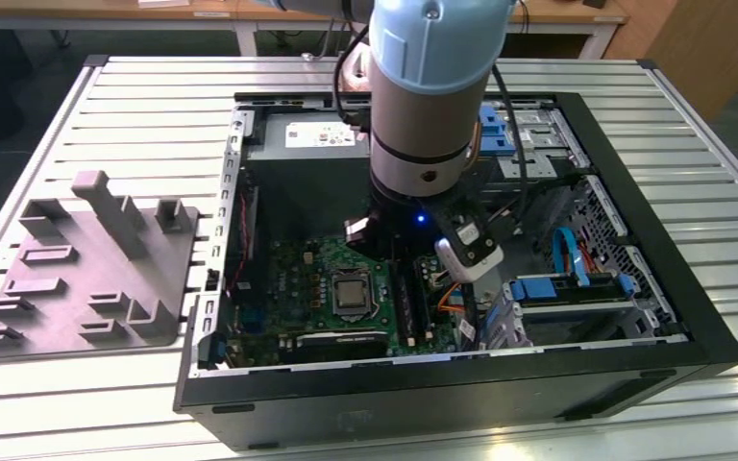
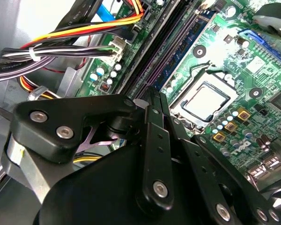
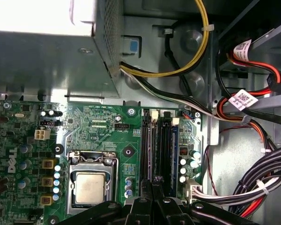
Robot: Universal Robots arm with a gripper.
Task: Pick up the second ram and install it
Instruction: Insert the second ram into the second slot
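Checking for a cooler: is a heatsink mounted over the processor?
No, in the first wrist view the processor shows its bare metal lid, with nothing mounted over it.

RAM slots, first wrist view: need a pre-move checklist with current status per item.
1. Gripper at the RAM slots: ok, it sits over their near end in both wrist views.
2. Second ram in the gripper: cannot tell.
3. Cable bundle off the slots: ok, it lies beside them, not across.
4. Target slot empty and latches open: cannot tell.
5. Processor apart from the gripper: ok, it sits to one side of the slots.
6. Grey holder block out of the way: ok, it rests on the table outside the computer case, at the exterior view's left.
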